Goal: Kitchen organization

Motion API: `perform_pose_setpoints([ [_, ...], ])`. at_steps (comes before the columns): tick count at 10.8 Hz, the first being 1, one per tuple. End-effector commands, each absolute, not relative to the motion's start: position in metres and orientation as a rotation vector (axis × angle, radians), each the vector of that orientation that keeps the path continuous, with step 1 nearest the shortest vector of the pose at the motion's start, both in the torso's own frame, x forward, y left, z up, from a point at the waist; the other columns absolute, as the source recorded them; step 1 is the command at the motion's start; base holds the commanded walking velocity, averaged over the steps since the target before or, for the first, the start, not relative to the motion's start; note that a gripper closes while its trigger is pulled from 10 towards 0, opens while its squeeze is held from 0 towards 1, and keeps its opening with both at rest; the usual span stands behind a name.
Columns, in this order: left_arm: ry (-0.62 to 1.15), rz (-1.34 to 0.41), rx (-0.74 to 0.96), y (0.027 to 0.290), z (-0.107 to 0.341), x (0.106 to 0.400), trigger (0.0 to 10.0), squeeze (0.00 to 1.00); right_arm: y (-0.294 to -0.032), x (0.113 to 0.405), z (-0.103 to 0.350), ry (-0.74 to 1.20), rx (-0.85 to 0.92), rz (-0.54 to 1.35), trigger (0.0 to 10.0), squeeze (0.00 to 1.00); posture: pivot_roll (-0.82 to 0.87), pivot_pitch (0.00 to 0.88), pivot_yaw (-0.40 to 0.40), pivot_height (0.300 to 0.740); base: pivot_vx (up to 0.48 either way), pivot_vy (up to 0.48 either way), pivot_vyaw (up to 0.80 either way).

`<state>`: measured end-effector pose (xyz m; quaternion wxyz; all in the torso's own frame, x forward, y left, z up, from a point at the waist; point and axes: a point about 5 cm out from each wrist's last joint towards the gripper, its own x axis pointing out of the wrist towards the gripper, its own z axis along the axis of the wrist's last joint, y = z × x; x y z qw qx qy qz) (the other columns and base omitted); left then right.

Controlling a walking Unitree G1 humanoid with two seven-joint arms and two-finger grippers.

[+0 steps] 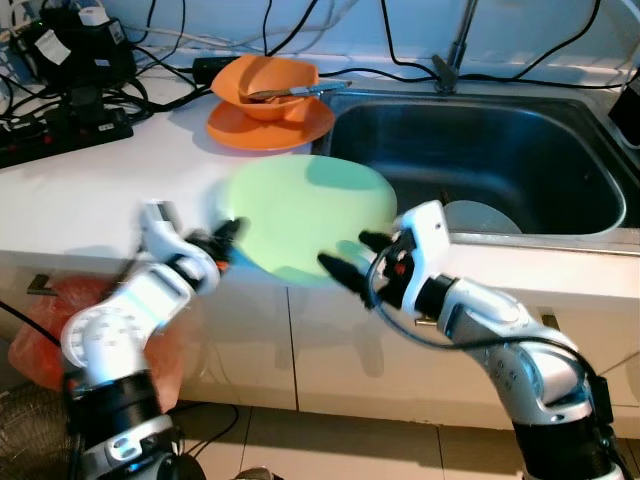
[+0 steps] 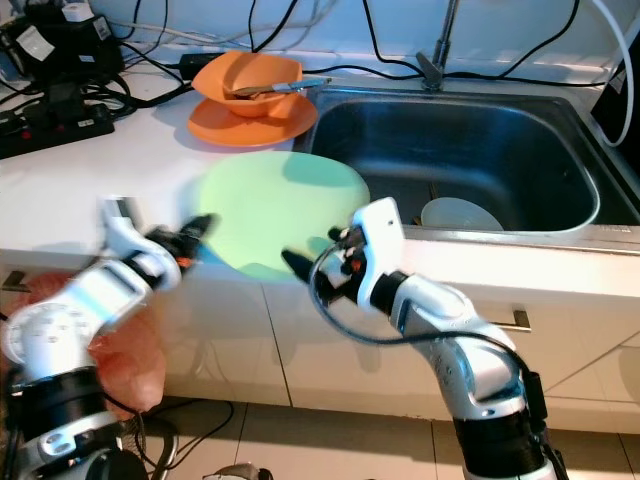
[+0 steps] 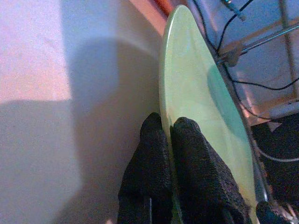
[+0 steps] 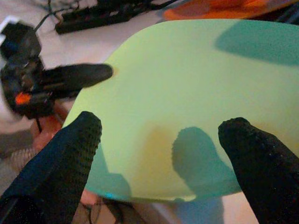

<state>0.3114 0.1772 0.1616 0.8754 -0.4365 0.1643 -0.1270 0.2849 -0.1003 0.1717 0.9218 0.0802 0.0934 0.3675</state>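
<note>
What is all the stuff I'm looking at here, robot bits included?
green plate: one, pale green, at the counter's front edge, jutting past it, beside the sink
orange bowl: one, orange, sitting on the orange plate
orange plate: one, orange, on the counter behind the green plate
utensil: one, metallic, lying in the orange bowl
sink: one, steel, right of the counter
white dish: one, white, inside the sink
faucet: one, metal, behind the sink
power strips and cables: several, black, at the counter's back left
counter: one, white
left gripper: one, black fingers shut on the green plate's left rim
right gripper: one, black fingers open at the plate's near edge
</note>
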Motion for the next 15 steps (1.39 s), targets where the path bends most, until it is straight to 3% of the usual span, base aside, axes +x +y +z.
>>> perform_pose_setpoints([
  [1, 0.343, -0.286, -0.899, 0.173, 0.159, 0.312, 0.0, 0.0, -0.103, 0.289, 0.177, 0.182, 0.201, 0.73, 10.0, 0.0, 0.12, 0.074, 0.031, 0.74, 0.0, 0.0, 0.0],
  [3, 0.27, -0.29, -0.91, 0.177, 0.161, 0.315, 0.0, 0.0, -0.111, 0.3, 0.19, 0.119, 0.383, 0.615, 10.0, 0.0, 0.12, 0.076, 0.03, 0.74, 0.0, 0.0, 0.0],
  [7, 0.138, -0.24, -0.937, 0.187, 0.171, 0.321, 0.0, 0.0, -0.136, 0.318, 0.209, -0.036, 0.441, 0.363, 10.0, 0.0, 0.12, 0.077, 0.029, 0.74, 0.0, 0.0, 0.0],
  [15, 0.043, -0.447, -1.153, 0.166, 0.201, 0.322, 0.0, 0.0, -0.121, 0.316, 0.192, 0.065, 0.522, 0.452, 10.0, 0.0, 0.13, 0.082, 0.023, 0.74, 0.0, 0.0, 0.0],
])
